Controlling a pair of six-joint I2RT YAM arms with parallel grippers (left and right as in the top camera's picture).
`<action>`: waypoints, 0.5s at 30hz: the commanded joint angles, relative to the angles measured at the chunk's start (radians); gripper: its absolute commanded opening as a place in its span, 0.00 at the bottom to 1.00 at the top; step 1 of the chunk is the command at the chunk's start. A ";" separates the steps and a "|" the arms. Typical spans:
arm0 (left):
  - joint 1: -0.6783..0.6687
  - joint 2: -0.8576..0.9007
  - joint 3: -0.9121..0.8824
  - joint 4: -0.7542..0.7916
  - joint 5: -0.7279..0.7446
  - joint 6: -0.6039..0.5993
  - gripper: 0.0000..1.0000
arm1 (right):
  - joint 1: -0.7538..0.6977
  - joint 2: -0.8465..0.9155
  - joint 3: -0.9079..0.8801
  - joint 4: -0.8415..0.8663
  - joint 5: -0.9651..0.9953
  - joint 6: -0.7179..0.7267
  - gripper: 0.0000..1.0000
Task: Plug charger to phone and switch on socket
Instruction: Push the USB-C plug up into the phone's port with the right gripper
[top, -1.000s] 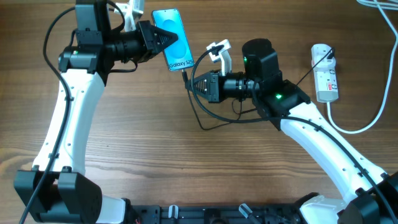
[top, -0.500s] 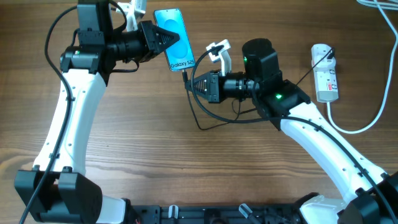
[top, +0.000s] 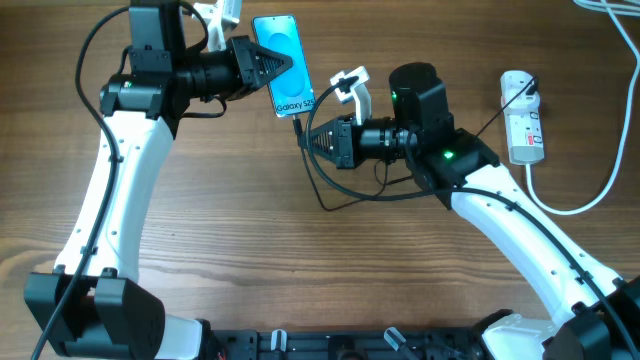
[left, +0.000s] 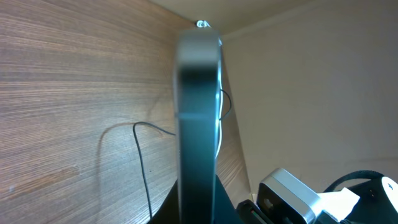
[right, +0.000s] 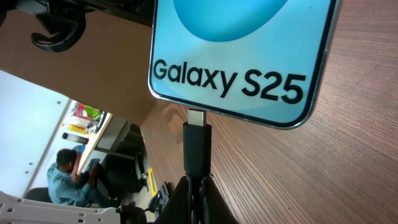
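Note:
My left gripper (top: 262, 68) is shut on the phone (top: 284, 64), a teal-screened smartphone marked "Galaxy S25", and holds it above the table at the upper middle. In the left wrist view the phone (left: 199, 124) shows edge-on between the jaws. My right gripper (top: 308, 137) is shut on the charger (top: 345, 196), a thin black cable, just behind its plug. In the right wrist view the plug tip (right: 197, 146) is just short of the phone's (right: 242, 56) bottom edge. The socket (top: 523, 117), a white power strip, lies at the far right.
A thick white cord (top: 590, 195) loops from the socket toward the right table edge. The black cable runs from the socket under my right arm and loops on the wood. A white camera mount (top: 352, 88) sits on the right wrist.
My left gripper has shifted the phone slightly right and down, toward the plug. My right gripper has barely moved.

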 joint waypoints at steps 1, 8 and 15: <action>-0.004 -0.028 0.002 0.007 0.058 0.024 0.04 | -0.003 -0.002 0.014 -0.001 -0.016 -0.018 0.04; -0.004 -0.028 0.002 0.006 0.058 0.024 0.04 | -0.003 -0.002 0.014 -0.026 0.010 -0.021 0.04; -0.004 -0.028 0.002 -0.005 0.046 0.050 0.04 | -0.003 -0.002 0.014 -0.010 -0.024 -0.021 0.04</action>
